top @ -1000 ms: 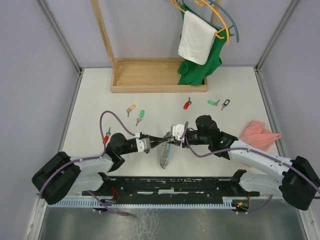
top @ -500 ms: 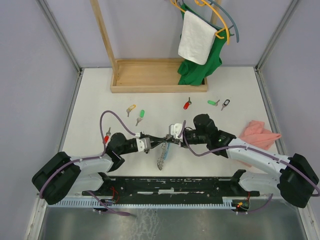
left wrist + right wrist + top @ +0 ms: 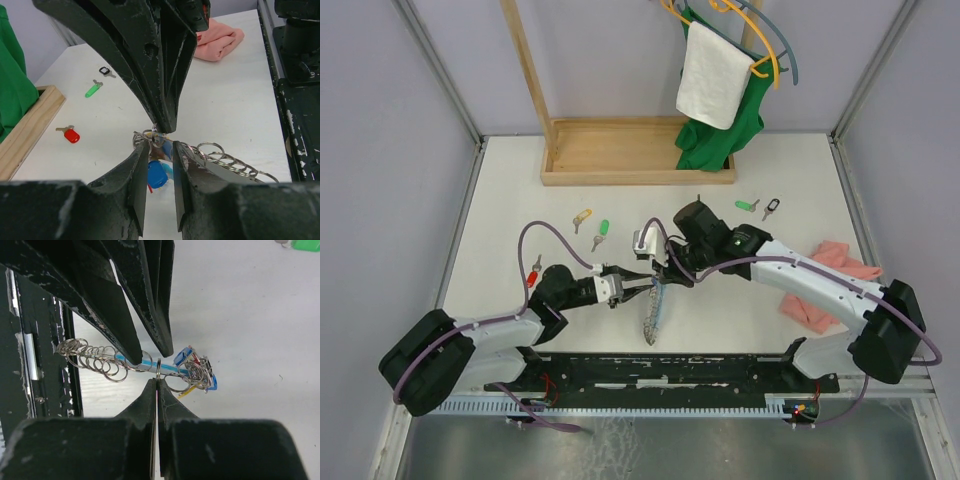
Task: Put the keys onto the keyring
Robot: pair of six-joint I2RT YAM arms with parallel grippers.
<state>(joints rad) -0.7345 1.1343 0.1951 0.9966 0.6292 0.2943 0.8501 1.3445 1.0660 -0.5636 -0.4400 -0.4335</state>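
Right gripper (image 3: pixel 157 384) is pinched shut on one thin ring of the keyring (image 3: pixel 95 356), well short of the wooden rack (image 3: pixel 620 150). Left gripper (image 3: pixel 159 150) is narrowly parted, loose around it. Risk: the ring slips and the bunch drops. Loose keys (image 3: pixel 603 228) lie nearer the rack.

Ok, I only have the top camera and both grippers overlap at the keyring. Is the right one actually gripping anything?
Observer: Yes, the right wrist camera shows the right gripper shut on a small ring of the keyring.
Operator: And the left?
Observer: Left wrist camera: the left gripper is open, fingers straddling the keyring.
Operator: Any loose keys hidden from me?
Observer: One, a red-tagged key on the table near the wooden base, behind the right arm from above.
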